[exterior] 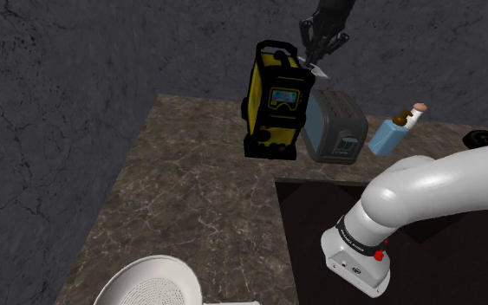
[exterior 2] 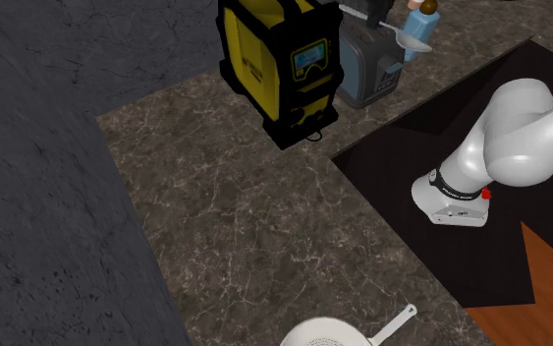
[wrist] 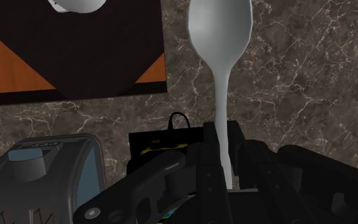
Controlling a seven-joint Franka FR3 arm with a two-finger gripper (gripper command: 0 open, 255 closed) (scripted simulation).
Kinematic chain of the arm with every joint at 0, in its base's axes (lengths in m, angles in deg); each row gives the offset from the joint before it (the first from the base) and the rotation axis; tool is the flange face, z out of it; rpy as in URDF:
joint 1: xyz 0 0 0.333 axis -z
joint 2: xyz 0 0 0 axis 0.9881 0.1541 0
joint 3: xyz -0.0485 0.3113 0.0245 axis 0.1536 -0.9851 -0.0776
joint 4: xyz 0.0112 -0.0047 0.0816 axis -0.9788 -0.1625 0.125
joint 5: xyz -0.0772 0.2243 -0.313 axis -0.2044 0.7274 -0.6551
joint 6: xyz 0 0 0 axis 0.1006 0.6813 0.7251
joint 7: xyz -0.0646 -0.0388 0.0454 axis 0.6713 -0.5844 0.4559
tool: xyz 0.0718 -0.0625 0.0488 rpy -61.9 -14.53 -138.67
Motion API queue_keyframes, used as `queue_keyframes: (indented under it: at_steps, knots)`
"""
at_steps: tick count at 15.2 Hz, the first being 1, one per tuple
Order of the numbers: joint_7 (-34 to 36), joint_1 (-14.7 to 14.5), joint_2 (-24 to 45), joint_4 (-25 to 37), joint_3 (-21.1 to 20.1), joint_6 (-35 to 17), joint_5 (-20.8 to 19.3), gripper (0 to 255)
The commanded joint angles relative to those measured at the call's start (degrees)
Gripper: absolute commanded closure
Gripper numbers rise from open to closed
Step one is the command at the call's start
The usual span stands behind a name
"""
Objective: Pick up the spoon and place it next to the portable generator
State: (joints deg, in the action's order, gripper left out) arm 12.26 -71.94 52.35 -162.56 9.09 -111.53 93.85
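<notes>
"Over the far end of the counter [exterior: 198, 199], what am I looking at?"

"That's my gripper [exterior: 318, 57]. It hangs above the grey toaster [exterior: 335, 130], just beside the top handle of the yellow and black generator [exterior: 275, 102]."

"And the spoon [wrist: 220, 38]?"

"Off the counter, up in the air. My wrist view has both fingers [wrist: 247, 159] clamped on its thin handle, and the bowl sticks out beyond them with the marbled top below. From the shoulder view I see its pale end poking out under the hand, over the toaster."

"Anything else nearby?"

"A blue bottle [exterior: 392, 132] is just beside the toaster, on the shoulder view's right. A white colander [exterior: 151, 282] sits well apart, at the near edge."
</notes>
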Motion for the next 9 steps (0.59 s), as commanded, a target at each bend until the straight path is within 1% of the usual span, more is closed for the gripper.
queue_keyframes:
  at_steps: [1, 6, 9]
  knots:
    - [-2.91, 0.84, -1.12, -0.74, 2.36, 0.93, -1.48, 255]
    - [-9.71, 2.79, -2.84, -1.07, 8.11, 3.32, -5.41, 255]
    - [-9.98, 2.93, -3.73, -4.1, 8.11, 1.19, -5.58, 255]
